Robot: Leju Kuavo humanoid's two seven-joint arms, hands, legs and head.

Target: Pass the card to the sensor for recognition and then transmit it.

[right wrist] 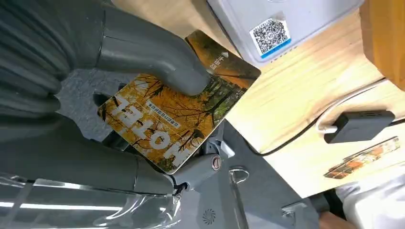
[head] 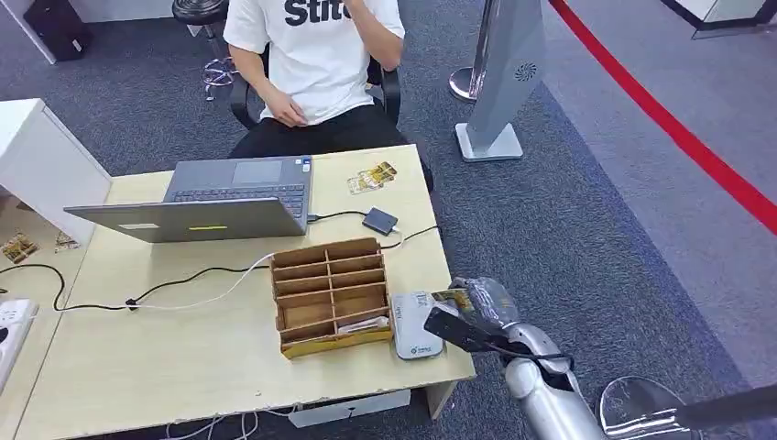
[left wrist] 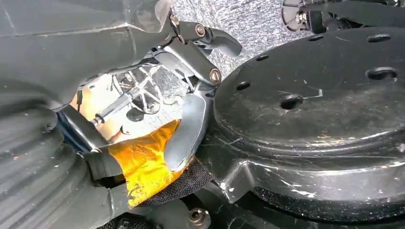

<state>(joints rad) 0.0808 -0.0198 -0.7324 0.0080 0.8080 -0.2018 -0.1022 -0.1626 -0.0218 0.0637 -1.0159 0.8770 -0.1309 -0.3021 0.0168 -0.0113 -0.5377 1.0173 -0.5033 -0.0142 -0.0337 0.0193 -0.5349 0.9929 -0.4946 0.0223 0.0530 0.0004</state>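
Note:
My right hand (head: 481,307) hovers at the table's near right corner and pinches an autumn-leaf hotel card (right wrist: 176,117) under its thumb (right wrist: 157,59). In the head view the card (head: 451,296) pokes out just above the right edge of the white card sensor (head: 414,336), which lies flat beside the wooden box. The sensor (right wrist: 282,24) carries a QR sticker, and the card's corner is close to it without clearly touching. My left hand (left wrist: 143,124) hangs low with its fingers curled in and nothing between them.
A wooden compartment box (head: 328,293) stands left of the sensor. Behind it are a laptop (head: 220,197), cables, a small dark hub (head: 379,220) and more cards (head: 371,177). A person (head: 316,64) sits across the table. A grey kiosk stand (head: 499,82) stands on the carpet to the right.

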